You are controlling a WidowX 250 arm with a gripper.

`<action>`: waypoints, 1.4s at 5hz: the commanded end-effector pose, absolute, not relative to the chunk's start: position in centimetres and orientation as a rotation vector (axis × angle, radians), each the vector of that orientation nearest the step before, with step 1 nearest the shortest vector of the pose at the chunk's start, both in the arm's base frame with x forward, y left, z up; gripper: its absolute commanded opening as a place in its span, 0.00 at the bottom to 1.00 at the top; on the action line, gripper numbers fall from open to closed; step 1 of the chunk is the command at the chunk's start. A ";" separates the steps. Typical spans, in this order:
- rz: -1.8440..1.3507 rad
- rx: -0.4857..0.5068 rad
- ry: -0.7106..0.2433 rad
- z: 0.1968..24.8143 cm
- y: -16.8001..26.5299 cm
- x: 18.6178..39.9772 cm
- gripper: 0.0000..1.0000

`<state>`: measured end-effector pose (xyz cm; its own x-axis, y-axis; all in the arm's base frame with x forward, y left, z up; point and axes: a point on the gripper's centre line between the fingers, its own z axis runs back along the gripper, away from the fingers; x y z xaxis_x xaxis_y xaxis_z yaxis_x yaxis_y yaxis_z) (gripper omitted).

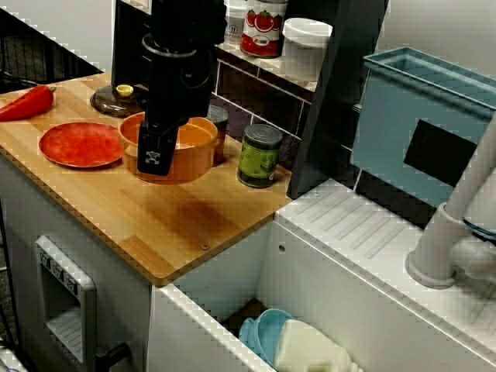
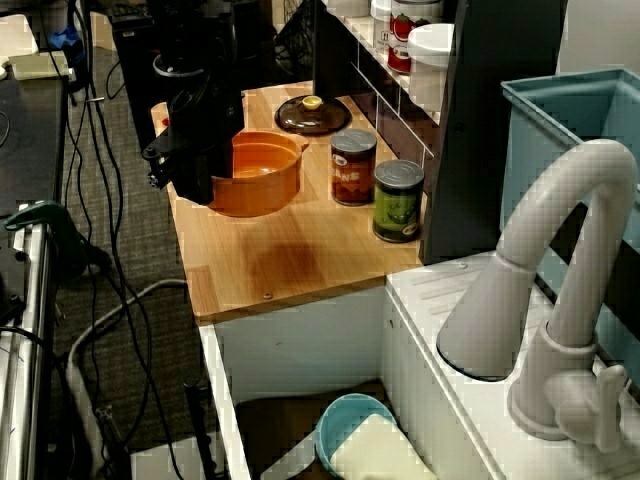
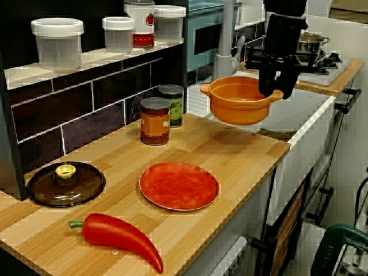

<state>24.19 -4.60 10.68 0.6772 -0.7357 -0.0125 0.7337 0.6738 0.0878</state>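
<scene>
**Item 1. End effector**: black, on a single arm that comes down from above. It is closed narrowly on the rim wall of the orange pot. The front view shows one finger lying on the outside of the wall, and the inner finger is hidden.

**Item 2. Orange pot**: round, with two handles and no lid.
- Position: held clear of the desk, with its shadow falling on the bare wood below. It hangs over the right half of the desk, nearer the sink than the plate.
- Relation to the end effector: in the front view the grip is at the near-left part of the rim, so the body of the pot lies far and right of the fingers.
- Long axis: in the view along the desk, the handle line seems to run from the gripped side across to the free handle.
- Attitude: the rim looks roughly level.

**Item 3. Surroundings**
- Red plate: flat on the desk, just left of the pot.
- Red pepper: at the far left end of the desk.
- Dark glass lid: has a yellow knob and lies at the far edge, left of the pot.
- Red-labelled can and green can: both upright against the back wall, to the right of the pot and apart from it.
- Shelf: above the desk, carrying white-lidded tubs.
- Blue bowl: inside the sink.
- Tap and blue bin: farther to the right.
</scene>
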 end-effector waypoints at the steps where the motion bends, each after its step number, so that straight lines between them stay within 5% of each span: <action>1: -0.824 0.107 -0.043 9.9 -4.2 24.0 0.00; 4: -0.806 0.101 -0.049 9.8 -3.6 24.0 0.00; 7: -0.799 0.008 -0.138 17.3 -3.0 23.4 0.00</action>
